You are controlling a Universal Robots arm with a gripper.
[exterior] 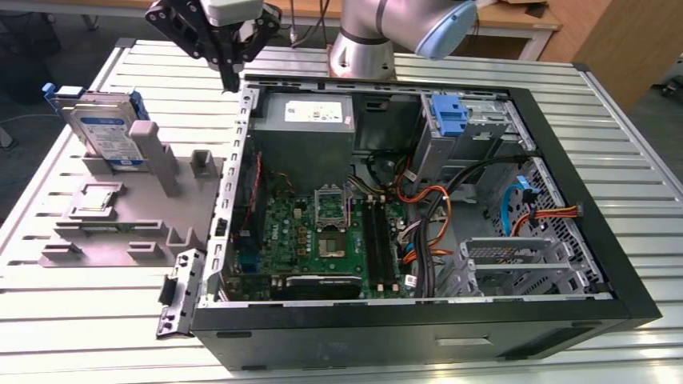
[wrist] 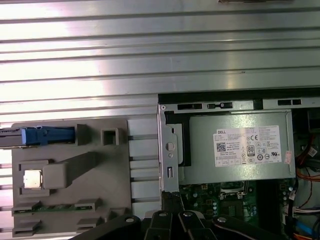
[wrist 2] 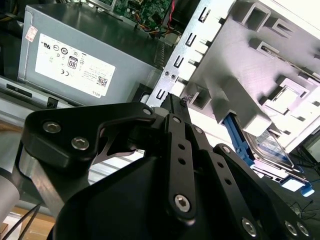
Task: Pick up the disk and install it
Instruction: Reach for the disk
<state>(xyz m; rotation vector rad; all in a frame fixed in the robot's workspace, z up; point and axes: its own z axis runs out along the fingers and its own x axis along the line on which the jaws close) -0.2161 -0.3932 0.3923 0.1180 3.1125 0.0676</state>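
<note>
Open computer case (exterior: 427, 324) is lying nearest. On the exterior view's left, the disk (exterior: 107, 132) is standing upright in the grey fixture (exterior: 117, 220), its lower edge hidden in the slot. Farther back, the gripper (exterior: 229, 76) is hovering by the power supply (exterior: 307, 116), fingers pressed together and empty, top cut off.

The pincer (wrist: 171, 202) hangs over a corner of the open computer case (wrist: 240, 97), its tips by the motherboard (wrist: 220, 197), with the power supply box (wrist: 235, 147) just beyond. Well off to one side, the disk (wrist: 45, 135) stands on edge in a grey holder (wrist: 70, 170) on the ribbed tabletop (wrist: 150, 50). A small square chip (wrist: 32, 179) sits in the same holder.
</note>
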